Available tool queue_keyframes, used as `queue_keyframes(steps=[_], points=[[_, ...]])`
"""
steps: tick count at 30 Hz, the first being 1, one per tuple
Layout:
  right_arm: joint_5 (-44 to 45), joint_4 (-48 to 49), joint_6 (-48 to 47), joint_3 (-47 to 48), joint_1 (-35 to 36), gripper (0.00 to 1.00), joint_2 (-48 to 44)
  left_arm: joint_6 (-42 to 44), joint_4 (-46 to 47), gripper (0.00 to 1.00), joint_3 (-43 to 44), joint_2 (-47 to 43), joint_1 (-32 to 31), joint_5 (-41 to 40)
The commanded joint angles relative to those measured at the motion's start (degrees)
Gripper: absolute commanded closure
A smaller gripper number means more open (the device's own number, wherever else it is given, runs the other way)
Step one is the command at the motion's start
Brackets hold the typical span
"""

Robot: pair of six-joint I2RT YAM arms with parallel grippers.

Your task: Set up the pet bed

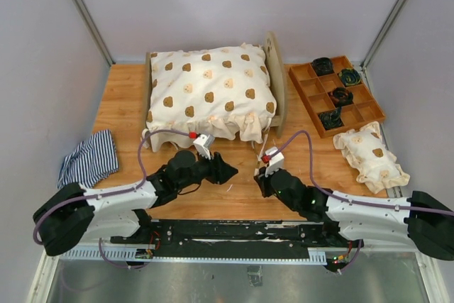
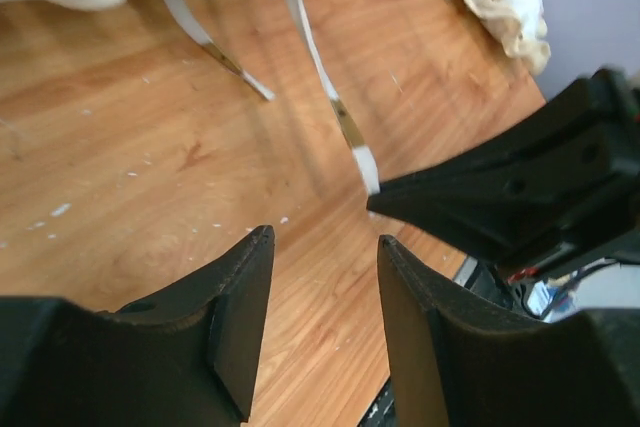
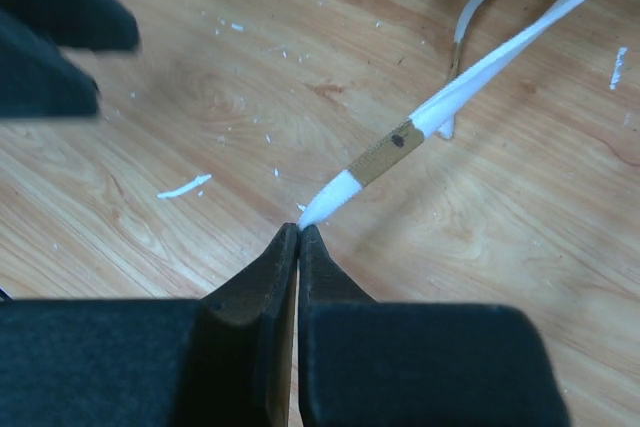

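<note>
The pet bed (image 1: pixel 272 69) stands at the back centre; its plywood headboard is on the right. A cream bear-print cushion (image 1: pixel 209 90) covers it and hides the striped mattress. Two white tie ribbons hang from the cushion's front edge. My right gripper (image 3: pixel 299 229) is shut on the tip of one white ribbon (image 3: pixel 450 107) just above the table; it also shows in the top view (image 1: pixel 261 179). My left gripper (image 2: pixel 322 237) is open and empty, low over the wood, close to the left of the right one (image 1: pixel 230 172). The ribbon (image 2: pixel 320 77) also shows in the left wrist view.
A small bear-print pillow (image 1: pixel 370 155) lies at the right. A brown compartment tray (image 1: pixel 335 94) with dark items sits at the back right. A navy-and-white striped cloth (image 1: pixel 89 157) lies at the left. A second ribbon (image 3: pixel 480 7) lies beside the held one.
</note>
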Motion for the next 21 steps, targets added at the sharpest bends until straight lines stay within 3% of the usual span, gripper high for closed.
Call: queue_keyframes(steps=[1,6,14,21], points=[[4.29,2.49,1.71,1.11,0.54,1.00,-2.63,-1.52,20.04,0.49,-2.22,5.60,-1.24,6.88],[-3.14,9.30,-5.70,-1.71,0.56,1.00,-3.31,-6.90,23.98,0.42,1.48,12.72,-1.33,5.26],[-2.37,9.64,-8.64,-3.04,0.48,1.00,-4.51,-12.35,25.55,0.40,8.17,27.03,-1.86,7.37],[-1.56,9.93,-10.29,-3.86,0.47,1.00,-3.61,-15.04,27.22,0.43,11.18,32.38,-2.04,10.60]])
